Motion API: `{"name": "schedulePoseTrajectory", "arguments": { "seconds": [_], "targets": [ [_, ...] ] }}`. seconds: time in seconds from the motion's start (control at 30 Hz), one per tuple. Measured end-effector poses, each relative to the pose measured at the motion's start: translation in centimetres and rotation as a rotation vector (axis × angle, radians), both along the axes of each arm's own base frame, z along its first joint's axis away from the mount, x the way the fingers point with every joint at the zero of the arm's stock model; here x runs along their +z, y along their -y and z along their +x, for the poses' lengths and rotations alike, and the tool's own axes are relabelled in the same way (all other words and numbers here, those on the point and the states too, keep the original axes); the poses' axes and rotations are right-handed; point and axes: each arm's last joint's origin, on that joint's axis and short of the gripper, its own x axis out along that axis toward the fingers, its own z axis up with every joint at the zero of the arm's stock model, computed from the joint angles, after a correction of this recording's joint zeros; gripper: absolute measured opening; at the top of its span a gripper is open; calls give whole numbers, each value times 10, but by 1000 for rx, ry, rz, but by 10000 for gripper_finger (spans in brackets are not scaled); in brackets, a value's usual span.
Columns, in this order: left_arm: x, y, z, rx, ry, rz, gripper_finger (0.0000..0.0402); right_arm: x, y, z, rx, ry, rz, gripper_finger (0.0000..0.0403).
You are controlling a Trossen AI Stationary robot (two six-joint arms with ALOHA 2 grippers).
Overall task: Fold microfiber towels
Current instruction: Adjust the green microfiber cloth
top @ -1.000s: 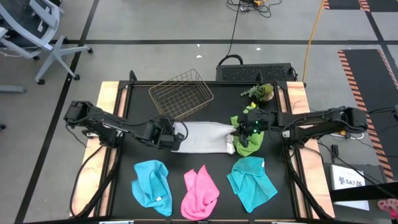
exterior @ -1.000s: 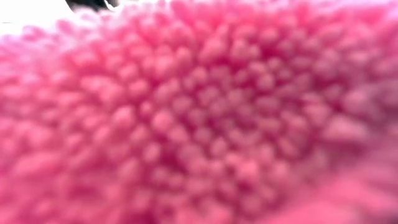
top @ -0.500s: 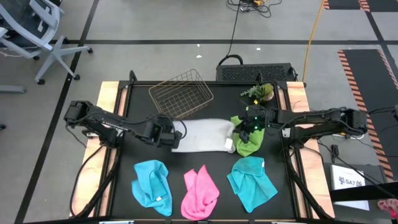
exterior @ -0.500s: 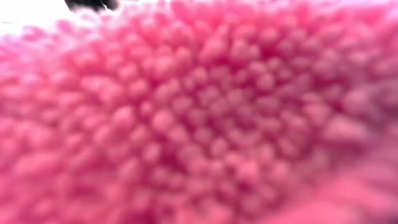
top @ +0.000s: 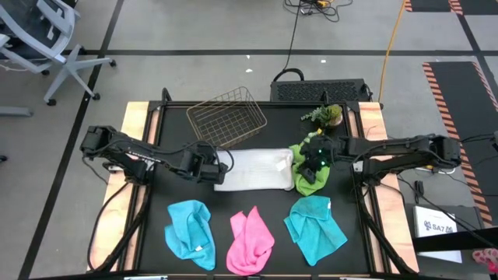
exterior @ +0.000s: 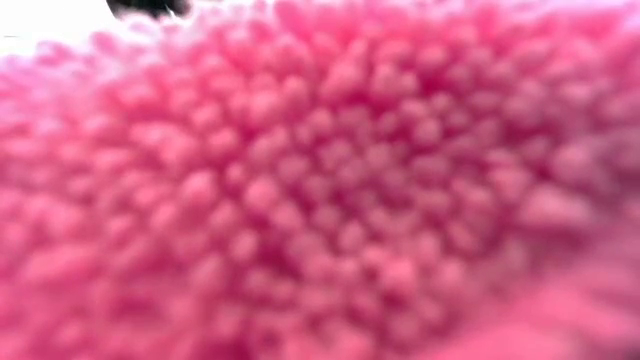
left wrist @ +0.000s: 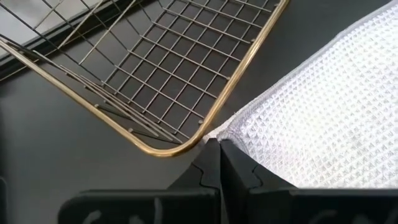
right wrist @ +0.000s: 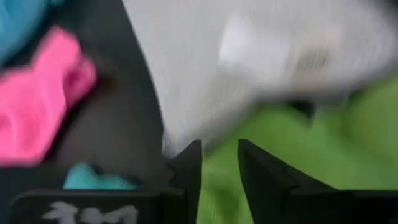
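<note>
A white-grey microfiber towel [top: 253, 169] lies spread at the table's middle, its right end against a crumpled lime green towel [top: 299, 182]. My left gripper [top: 220, 169] is shut at the white towel's left end. My right gripper [top: 307, 173] stands open over the green towel [right wrist: 292, 143], holding nothing; I cannot tell whether its fingers touch the cloth. Two cyan-blue towels [top: 191, 232] [top: 315, 228] and a pink towel [top: 250, 241] lie crumpled along the near edge. The pink towel [exterior: 320, 200] fills the low view. My left gripper pinches the white towel's left far corner [left wrist: 227, 127] between its two shut fingers [left wrist: 211, 163]. The fingers slant down at it from the table's left. The rest of the towel lies flat on the table.
A copper wire basket [top: 228, 117] stands just beyond the white towel; its near corner [left wrist: 163, 149] is right beside my left fingertips. A small green plant [top: 327, 115] stands at the far right. Bare dark table shows between the white towel and the near row.
The white towel's right end, drawn in narrow at my right gripper a second ago, now lies broad and flat, free of that gripper. Its left end has stayed in my left gripper. My right gripper has tipped a little over the green towel.
</note>
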Motion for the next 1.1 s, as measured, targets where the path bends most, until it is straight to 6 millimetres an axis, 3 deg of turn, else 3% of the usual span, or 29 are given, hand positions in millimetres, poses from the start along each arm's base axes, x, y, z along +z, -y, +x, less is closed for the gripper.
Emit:
{"name": "schedulePoseTrajectory", "arguments": {
  "seconds": [0.2,0.4,0.63,0.83,1.1],
  "targets": [
    [0,0,1,-1,9,-8,0,-9,-13,-16,-49,-238,23,11],
    [0,0,1,-1,12,-9,0,-13,-11,-23,-190,-340,-74,2],
    [0,1,1,1,16,-12,0,-18,-15,-68,-291,-826,-83,0],
    [0,1,2,1,21,-13,1,-11,-14,-63,-286,-766,-77,0],
    [0,1,2,0,27,-15,1,23,-15,-26,-204,-446,5,0]
  ]
}}
